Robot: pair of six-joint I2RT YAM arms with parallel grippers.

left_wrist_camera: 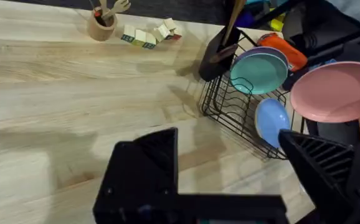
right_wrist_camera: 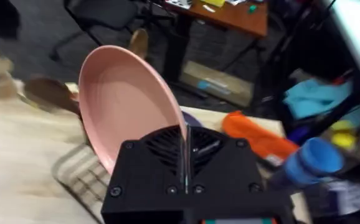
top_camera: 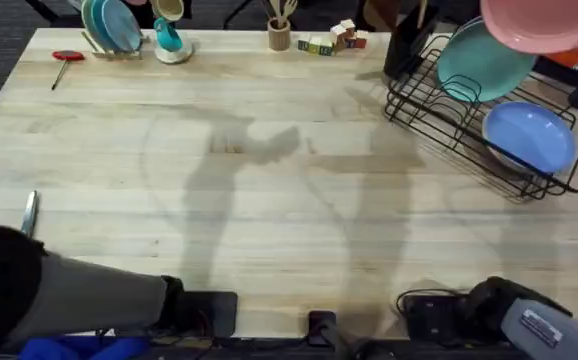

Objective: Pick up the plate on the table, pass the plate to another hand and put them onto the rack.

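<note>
The right claw (right_wrist_camera: pixel 185 163) pinches the round pink plate (right_wrist_camera: pixel 127 106) by its rim, edge-on, above the black wire rack (top_camera: pixel 439 120) at the counter's (top_camera: pixel 219 170) far right corner.

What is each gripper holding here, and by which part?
The right gripper holds the pink plate by its rim, fingers pinched on the edge. The left gripper is open, holding nothing.

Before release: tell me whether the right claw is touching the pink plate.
Touching. In the right wrist view, the right claw is clamped on the rim of the pink plate, its fingers shut on the edge with no gap.
</note>
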